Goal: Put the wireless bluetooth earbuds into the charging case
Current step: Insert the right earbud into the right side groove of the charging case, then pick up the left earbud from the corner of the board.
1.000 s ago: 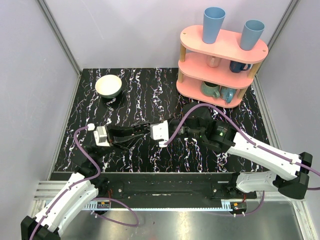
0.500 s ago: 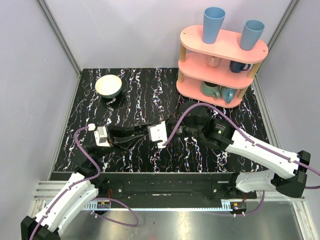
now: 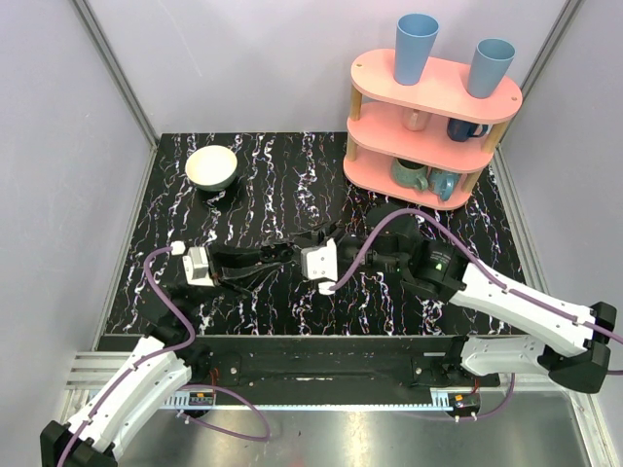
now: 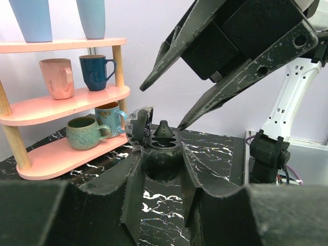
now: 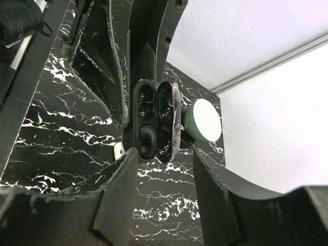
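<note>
The charging case [image 4: 162, 154] looks black here. It is held level above the table with its lid [image 4: 138, 125] swung open, and my left gripper [image 4: 162, 160] is shut on its body. One dark earbud [image 5: 146, 139] sits in the case's nearer socket, and the other socket [image 5: 146, 101] is empty and glossy. My right gripper [image 5: 164, 156] is open with nothing between its fingers, its tips just short of the case [image 5: 154, 123]. In the left wrist view its fingers [image 4: 205, 97] spread above the seated earbud [image 4: 164, 130]. From above, both grippers meet at the case [image 3: 289, 250].
A small cream-white piece [image 5: 119, 150] shows beside the case, and I cannot tell what it is. A cream bowl [image 3: 211, 167] stands at the back left. The pink shelf [image 3: 428, 117] with cups and mugs stands at the back right.
My right gripper has opened and drawn back slightly to the right from the case. The left gripper has kept its hold and has not moved.
</note>
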